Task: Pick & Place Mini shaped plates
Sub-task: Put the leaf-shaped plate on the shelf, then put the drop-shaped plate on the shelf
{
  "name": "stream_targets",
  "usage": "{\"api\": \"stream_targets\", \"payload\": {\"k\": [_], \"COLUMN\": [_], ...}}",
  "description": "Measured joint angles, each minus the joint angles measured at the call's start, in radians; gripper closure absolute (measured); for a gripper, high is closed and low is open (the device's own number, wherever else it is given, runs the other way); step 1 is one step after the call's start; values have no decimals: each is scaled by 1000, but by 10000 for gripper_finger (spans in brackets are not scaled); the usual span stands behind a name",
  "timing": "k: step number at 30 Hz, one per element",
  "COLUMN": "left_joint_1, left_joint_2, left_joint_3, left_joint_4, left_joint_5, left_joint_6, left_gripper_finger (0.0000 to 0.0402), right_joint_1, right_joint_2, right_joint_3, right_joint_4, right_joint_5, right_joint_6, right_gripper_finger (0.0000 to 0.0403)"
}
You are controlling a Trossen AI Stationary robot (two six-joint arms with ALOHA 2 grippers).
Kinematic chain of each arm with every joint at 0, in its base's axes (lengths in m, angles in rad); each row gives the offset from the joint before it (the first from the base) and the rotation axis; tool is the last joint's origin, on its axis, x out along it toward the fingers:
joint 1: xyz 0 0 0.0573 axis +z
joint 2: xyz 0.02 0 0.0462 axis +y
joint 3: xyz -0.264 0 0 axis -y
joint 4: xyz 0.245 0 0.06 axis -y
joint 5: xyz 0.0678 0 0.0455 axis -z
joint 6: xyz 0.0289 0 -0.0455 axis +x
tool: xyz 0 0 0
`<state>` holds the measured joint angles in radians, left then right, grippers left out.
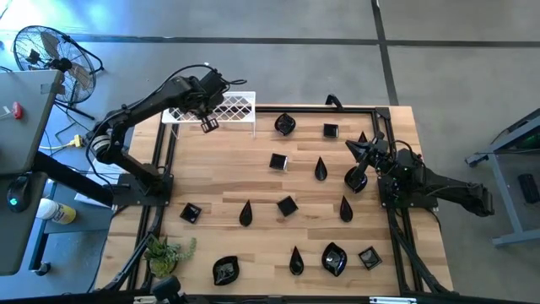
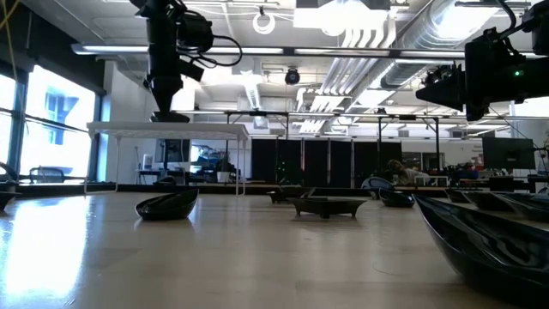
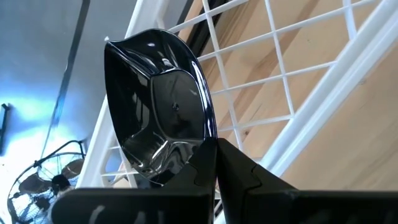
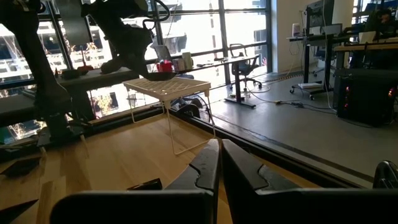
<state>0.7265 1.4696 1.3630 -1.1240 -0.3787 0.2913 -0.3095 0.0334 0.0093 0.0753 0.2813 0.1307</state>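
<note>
Over the white rack (image 1: 221,110), left hand (image 1: 208,123) pinches a leaf-shaped plate (image 3: 163,127), its lower rim hidden; right hand (image 1: 369,149) closed, empty.

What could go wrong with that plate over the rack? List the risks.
1. The left gripper pinches the leaf-shaped black plate only by its rim, roughly level above the white lattice rack; it could slip or land crooked on the open wires.
2. The plate hangs near the rack's edge, so a release may drop it off the side.
3. The right gripper waits shut beside a teardrop plate; a swing could knock it.
</note>
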Motion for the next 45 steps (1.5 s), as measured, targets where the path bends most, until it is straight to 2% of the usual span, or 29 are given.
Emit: {"api": "stream_targets", "payload": {"k": [13, 21, 26, 30, 34, 40, 45], "left_joint_1": [0, 0, -33, -107, -211, -336, -380], "left_joint_2": [0, -6, -54, -146, -235, -300, -300], "left_joint_3": [1, 110, 127, 26, -172, -525, -753], "left_joint_4": [-4, -79, -18, 178, 511, 1086, 1476], "left_joint_5": [2, 18, 137, 281, 365, 384, 405], "left_joint_6": [0, 20, -45, -71, -112, -188, -278], "left_gripper_finger": [315, 307, 307, 307, 307, 310, 344], "right_joint_1": [0, 0, 0, 0, 0, 0, 0], "right_joint_2": [0, 0, 0, 0, 0, 0, 0], "right_joint_3": [0, 0, 0, 0, 0, 0, 0], "right_joint_4": [0, 0, 0, 0, 0, 0, 0], "right_joint_5": [0, 0, 0, 0, 0, 0, 0], "right_joint_6": [0, 0, 0, 0, 0, 0, 0], "right_gripper_finger": [391, 391, 391, 391, 391, 391, 391]}}
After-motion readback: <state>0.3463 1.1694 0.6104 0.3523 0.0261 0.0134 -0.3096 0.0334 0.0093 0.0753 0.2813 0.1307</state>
